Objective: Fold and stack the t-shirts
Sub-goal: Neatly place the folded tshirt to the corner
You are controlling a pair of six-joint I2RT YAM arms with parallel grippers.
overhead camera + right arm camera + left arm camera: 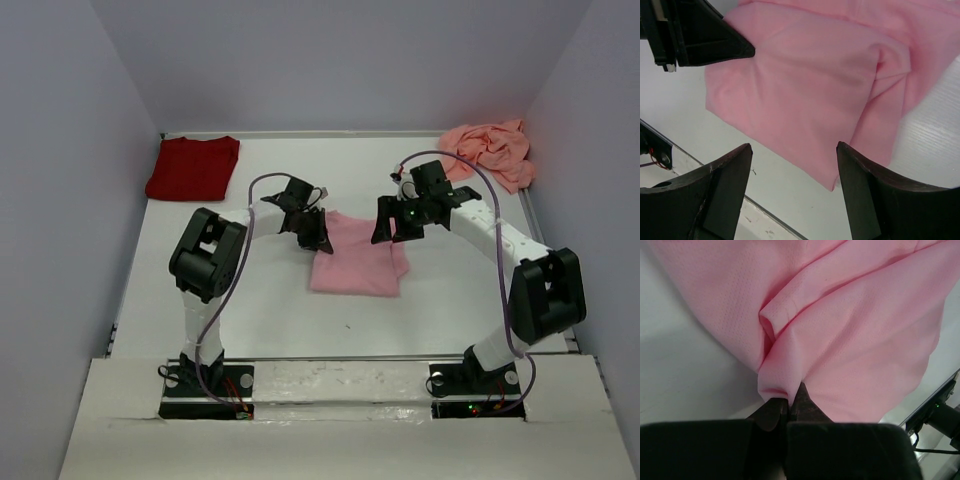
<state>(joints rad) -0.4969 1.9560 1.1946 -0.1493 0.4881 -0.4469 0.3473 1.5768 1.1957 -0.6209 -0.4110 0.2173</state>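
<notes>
The left gripper [789,407] pinches the pink t-shirt [352,265] at the middle of its left edge; the right gripper [794,150] hangs wide open above the two o'clock corner.

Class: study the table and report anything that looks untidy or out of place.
The salmon-pink t-shirt lies crumpled in the far right corner, while the dark red t-shirt lies folded flat far left.

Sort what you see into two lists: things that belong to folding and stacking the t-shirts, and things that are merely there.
Belongs to the job:
light pink t-shirt, pinched in the shut left gripper
dark red t-shirt, flat at far left
salmon-pink t-shirt, crumpled at far right
right gripper, open

Merely there:
table
grey walls
</notes>
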